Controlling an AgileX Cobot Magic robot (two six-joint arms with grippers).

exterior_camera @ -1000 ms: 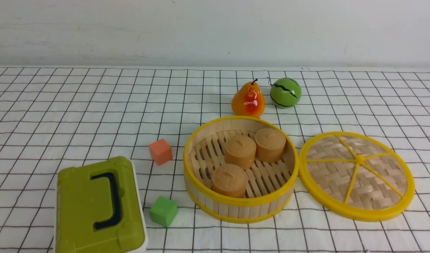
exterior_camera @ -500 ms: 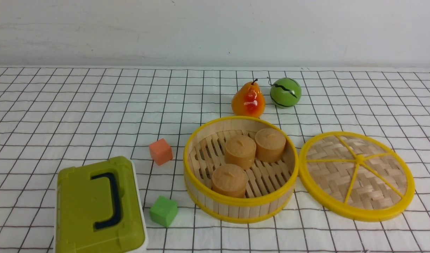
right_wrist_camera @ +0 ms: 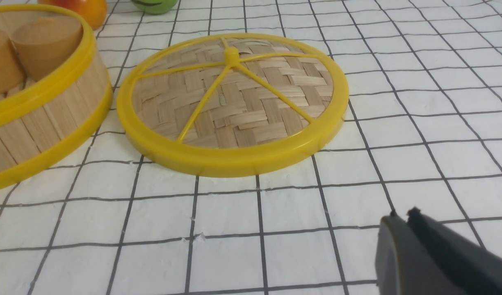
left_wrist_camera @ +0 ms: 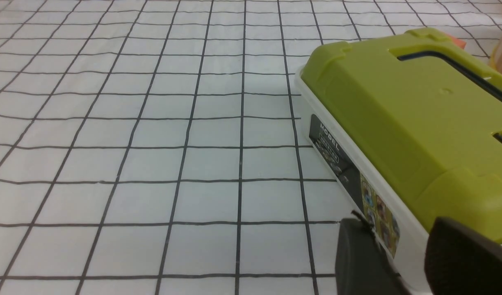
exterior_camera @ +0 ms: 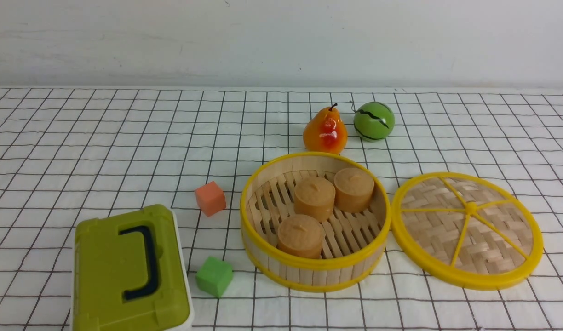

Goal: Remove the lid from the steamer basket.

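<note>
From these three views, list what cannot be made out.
- Both arms: absent from the front view.
- Left gripper: cut off by the frame edge in its wrist view, gap unclear.
- Olive-green box: label print too small.
- Steamer basket: cut off in the right wrist view, beside the lid.

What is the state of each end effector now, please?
Left end effector: open, holding nothing.
Right end effector: closed, holding nothing.

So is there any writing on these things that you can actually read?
"MODEL": white letters on the dark label on the white side of the olive-green box.
Smaller print beneath it on that label: too small to read.
Colourful sticker further along that side: blurred, unreadable.
No writing shows elsewhere.
</note>
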